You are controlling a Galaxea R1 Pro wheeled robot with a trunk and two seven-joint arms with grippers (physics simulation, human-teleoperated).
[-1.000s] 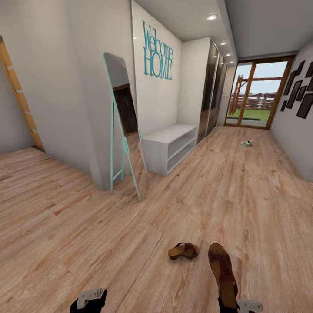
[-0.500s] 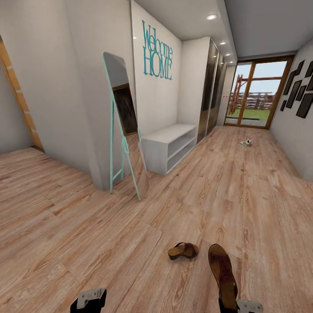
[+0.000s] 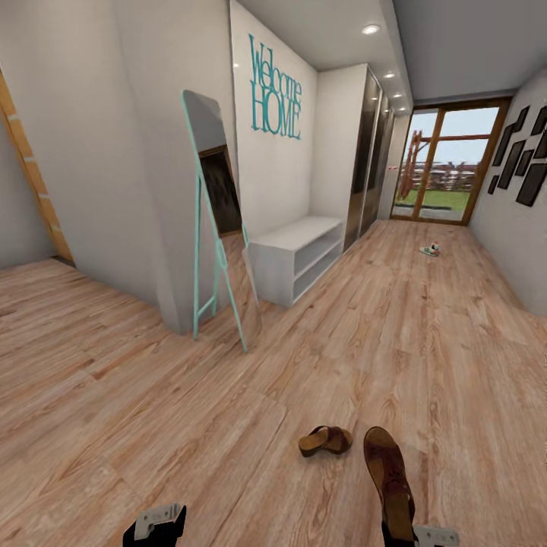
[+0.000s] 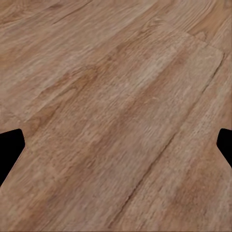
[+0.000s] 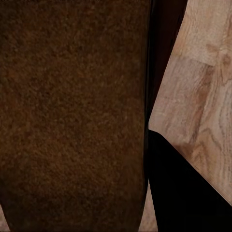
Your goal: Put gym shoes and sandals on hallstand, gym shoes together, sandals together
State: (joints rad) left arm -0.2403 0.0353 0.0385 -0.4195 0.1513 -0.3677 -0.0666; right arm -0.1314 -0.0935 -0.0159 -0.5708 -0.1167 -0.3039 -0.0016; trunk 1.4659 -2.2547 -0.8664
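Right gripper [image 3: 416, 532] pinches a sandal [image 3: 387, 475], toe up; left fingers [image 4: 10, 147] spread, empty. Sandal likely light and stiff; the heel edge suits gripping.

I see light brown grained corridor floor [image 3: 425, 342] and a pale grey hallstand [image 3: 292, 262]. My sandals [image 3: 389, 475] look dark brown; the mirror frame [image 3: 199, 251] is teal.

Left gripper [image 3: 159, 524] hangs low, fingers [image 4: 9, 150] spread; right gripper [image 3: 401, 524] clasps a sandal [image 3: 387, 475].
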